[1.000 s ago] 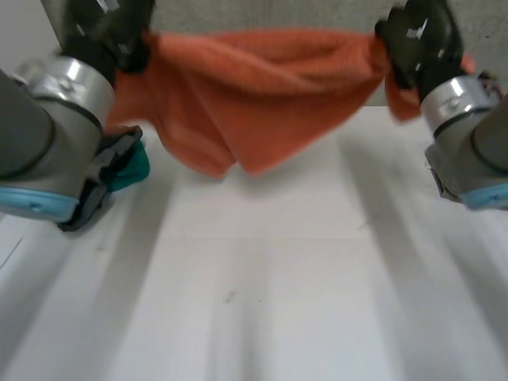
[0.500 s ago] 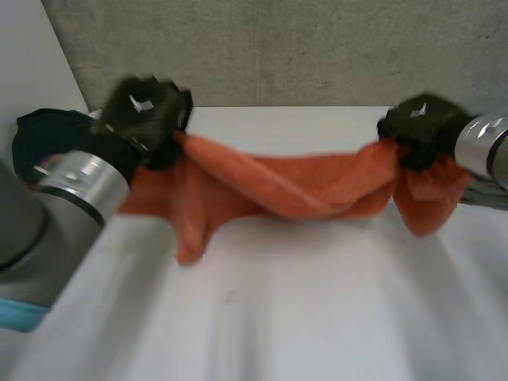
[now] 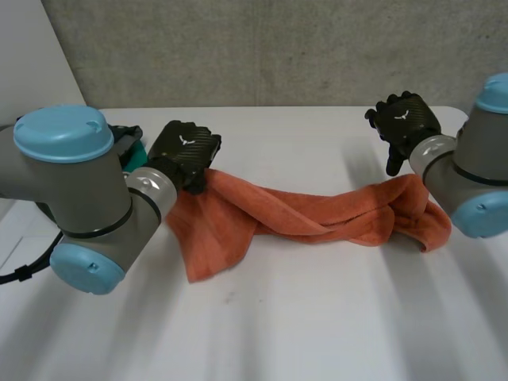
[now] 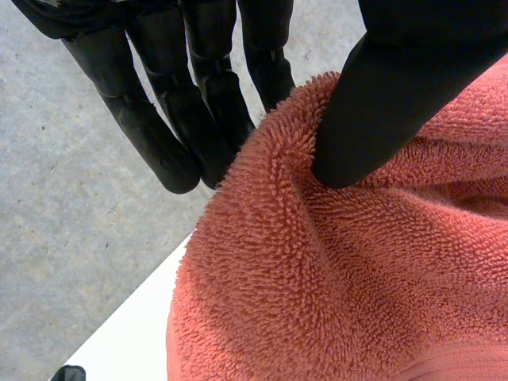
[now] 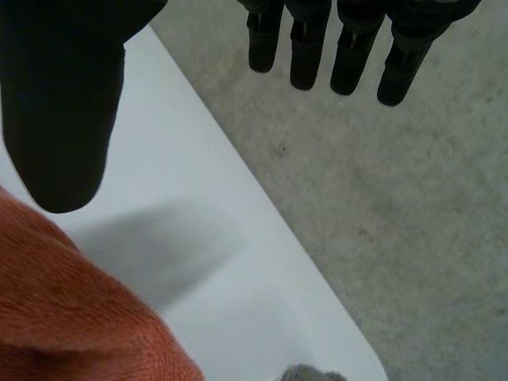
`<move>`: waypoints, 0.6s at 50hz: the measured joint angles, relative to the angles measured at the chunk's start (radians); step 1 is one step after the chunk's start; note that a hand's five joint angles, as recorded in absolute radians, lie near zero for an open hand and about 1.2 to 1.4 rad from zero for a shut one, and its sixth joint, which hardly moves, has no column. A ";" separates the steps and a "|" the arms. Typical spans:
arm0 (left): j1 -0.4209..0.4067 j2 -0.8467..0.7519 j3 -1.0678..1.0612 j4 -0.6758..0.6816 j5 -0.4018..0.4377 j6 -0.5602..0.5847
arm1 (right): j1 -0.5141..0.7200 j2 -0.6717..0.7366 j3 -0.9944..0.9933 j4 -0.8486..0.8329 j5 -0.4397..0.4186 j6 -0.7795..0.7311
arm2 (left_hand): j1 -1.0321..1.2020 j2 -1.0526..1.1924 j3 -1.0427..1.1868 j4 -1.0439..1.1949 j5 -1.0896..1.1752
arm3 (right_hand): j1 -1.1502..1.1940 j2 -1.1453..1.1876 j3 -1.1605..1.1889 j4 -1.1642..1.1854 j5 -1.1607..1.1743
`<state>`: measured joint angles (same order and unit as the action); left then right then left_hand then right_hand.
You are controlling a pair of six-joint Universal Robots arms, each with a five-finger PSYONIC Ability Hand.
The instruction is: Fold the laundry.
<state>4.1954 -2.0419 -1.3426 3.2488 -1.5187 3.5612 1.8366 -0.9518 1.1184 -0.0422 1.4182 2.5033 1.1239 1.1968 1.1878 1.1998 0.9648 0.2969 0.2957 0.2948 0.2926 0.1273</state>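
Observation:
An orange towel point(image 3: 317, 210) lies twisted in a long rope across the white table point(image 3: 302, 317). My left hand point(image 3: 184, 151) holds its left end; in the left wrist view the thumb point(image 4: 389, 95) presses the terry towel point(image 4: 333, 278) against the fingers point(image 4: 159, 119). My right hand point(image 3: 405, 119) hovers just above and behind the towel's right end. Its fingers point(image 5: 349, 55) are straight and its thumb point(image 5: 63, 103) stands apart, with the towel point(image 5: 71, 317) below the thumb and not gripped.
A teal cloth point(image 3: 136, 152) sits behind my left arm near the table's left side. A grey concrete wall point(image 3: 278, 48) rises just past the table's far edge. Bare table lies in front of the towel.
Both hands brought the towel down from hanging in the air onto the table. The right hand opened and let go of its end; the left kept its grip.

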 measured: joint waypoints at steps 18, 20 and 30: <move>0.004 0.038 -0.062 0.029 0.013 -0.001 | -0.001 -0.124 0.271 0.266 -0.262 0.261 | 0.000 0.000 0.000 0.000 0.000 | 0.376 0.389 0.375 0.373 0.354; 0.003 0.042 -0.063 0.029 0.013 -0.001 | 0.013 -0.084 0.260 0.243 -0.266 0.309 | 0.000 0.000 0.000 0.000 0.000 | 0.375 0.387 0.371 0.371 0.348; 0.009 0.038 -0.068 0.030 0.016 -0.001 | 0.110 0.090 0.152 0.089 -0.207 0.483 | 0.000 0.000 0.000 0.000 0.000 | 0.343 0.348 0.326 0.329 0.300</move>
<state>4.2047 -2.0035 -1.4110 3.2791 -1.5031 3.5604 1.9469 -0.8621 1.2704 0.0468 1.2110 2.9865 1.1239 1.1968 1.1878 1.1998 0.9648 0.6402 0.6440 0.6207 0.6218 0.4273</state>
